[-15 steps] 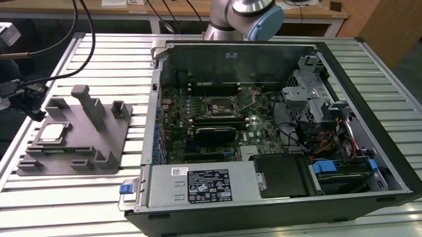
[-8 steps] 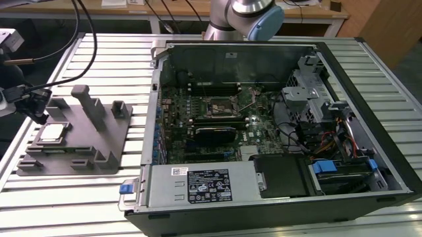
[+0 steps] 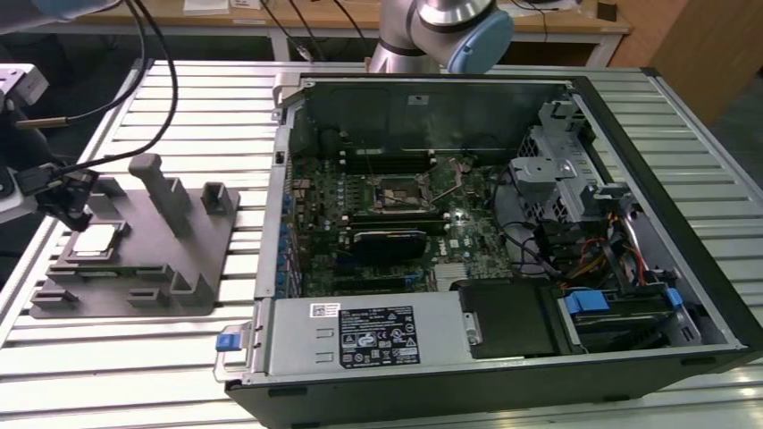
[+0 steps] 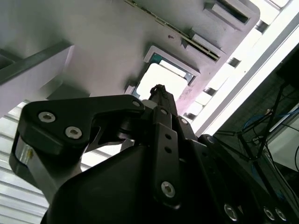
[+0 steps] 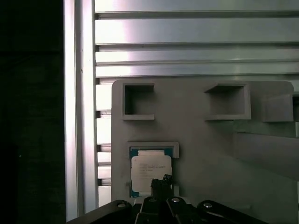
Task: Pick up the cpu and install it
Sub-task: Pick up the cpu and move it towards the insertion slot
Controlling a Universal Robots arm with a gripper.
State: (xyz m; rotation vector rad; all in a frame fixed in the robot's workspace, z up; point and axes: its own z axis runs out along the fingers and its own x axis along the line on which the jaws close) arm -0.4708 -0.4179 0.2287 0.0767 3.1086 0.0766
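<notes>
The cpu lay flat in its square pocket on the grey tray, on the worktop. The gripper hung just above it. The jaws stood shut. To grab it well, I think, it needed to go straight down, slowly, and hold the chip's edges evenly.

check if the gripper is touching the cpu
Cannot tell. In both wrist views the gripper overlaps the cpu and hides any gap; in the exterior view it is close over the cpu in the grey tray, contact unclear.
</notes>
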